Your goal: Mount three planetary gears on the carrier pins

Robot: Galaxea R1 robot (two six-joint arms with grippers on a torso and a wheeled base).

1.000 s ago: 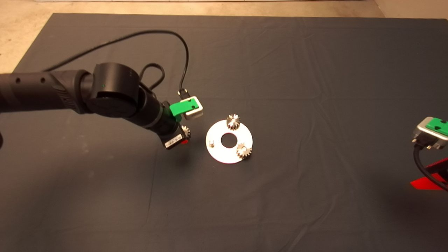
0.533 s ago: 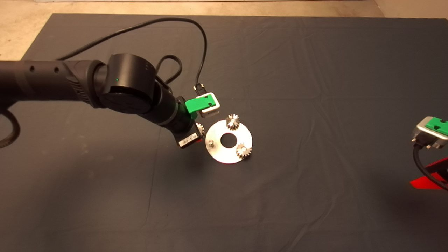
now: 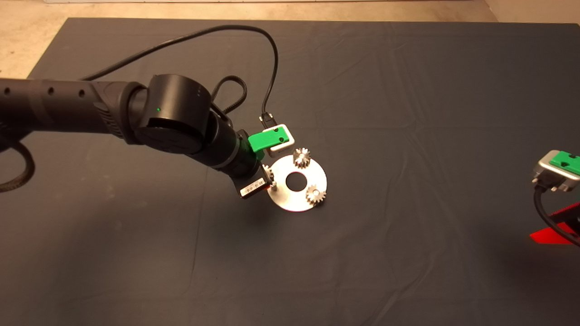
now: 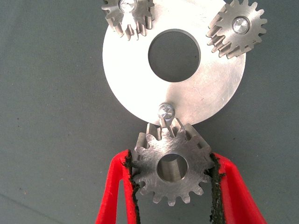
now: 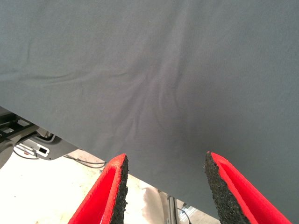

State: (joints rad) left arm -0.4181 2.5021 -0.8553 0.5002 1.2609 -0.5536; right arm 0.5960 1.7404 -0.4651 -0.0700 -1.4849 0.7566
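Head view counts three small silvery toothed metal gears: two seated on the flat round silver disc [image 3: 297, 195] with its central hole, one at the far side [image 3: 301, 158] and one at the near right [image 3: 316, 195], and a third gear [image 4: 172, 169] clenched between the red fingers of the left gripper [image 4: 172, 184]. Of the three short upright carrier pins, only one is bare [image 4: 166, 110], standing at the disc's left edge. In the left wrist view the held gear hangs just beside that bare pin, its bore not over it. Compared with a second ago, the left arm has travelled rightward, carrying the gear from clear of the disc to its rim. From above, the gripper body hides most of the held gear. At the lower right edge of the dark mat [image 3: 408, 90] on the desk, the right gripper [image 5: 166, 186] waits with fingers spread and nothing between them.
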